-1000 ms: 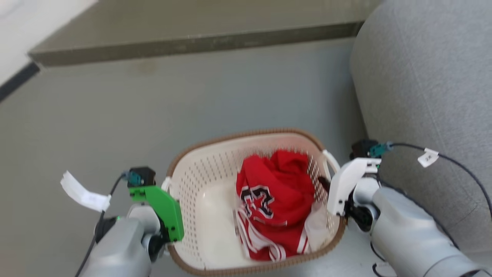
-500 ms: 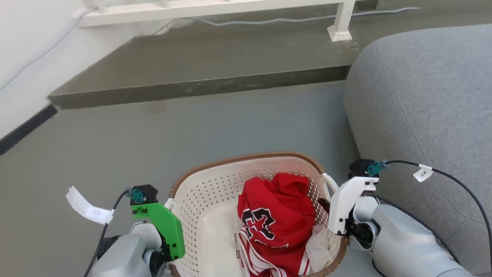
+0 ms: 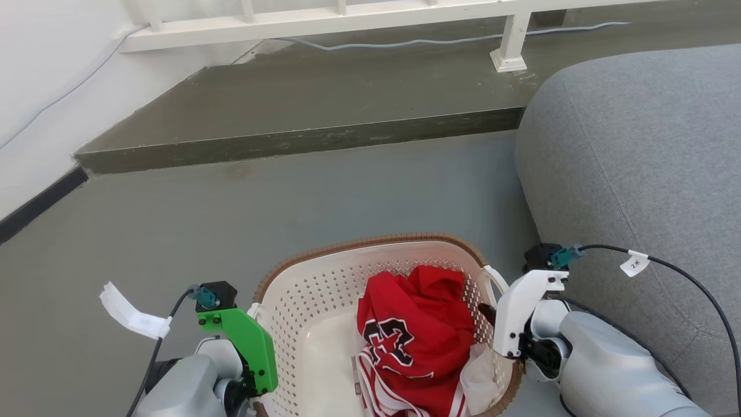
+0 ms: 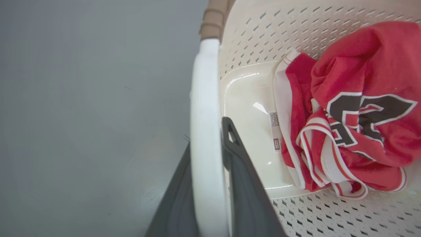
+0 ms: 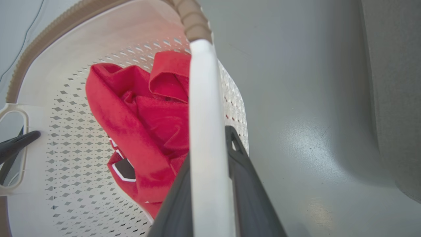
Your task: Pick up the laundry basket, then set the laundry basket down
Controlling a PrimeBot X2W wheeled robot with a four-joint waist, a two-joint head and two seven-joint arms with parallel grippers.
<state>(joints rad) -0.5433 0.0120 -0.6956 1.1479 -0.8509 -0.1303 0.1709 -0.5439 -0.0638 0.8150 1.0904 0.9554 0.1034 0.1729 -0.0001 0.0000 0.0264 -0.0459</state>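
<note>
The basket (image 3: 324, 289) gripped by both handles, grey sofa (image 3: 637, 145) on its right.
A step (image 3: 301, 104) lies well beyond the basket; a red jersey (image 3: 414, 330) is heaped inside it. The left gripper (image 4: 207, 138) pinches its left handle (image 4: 204, 82), the right gripper (image 5: 209, 144) its right handle (image 5: 200, 82), a dark finger each side. Wrist views give the pinch; the head view gives sofa and step.
</note>
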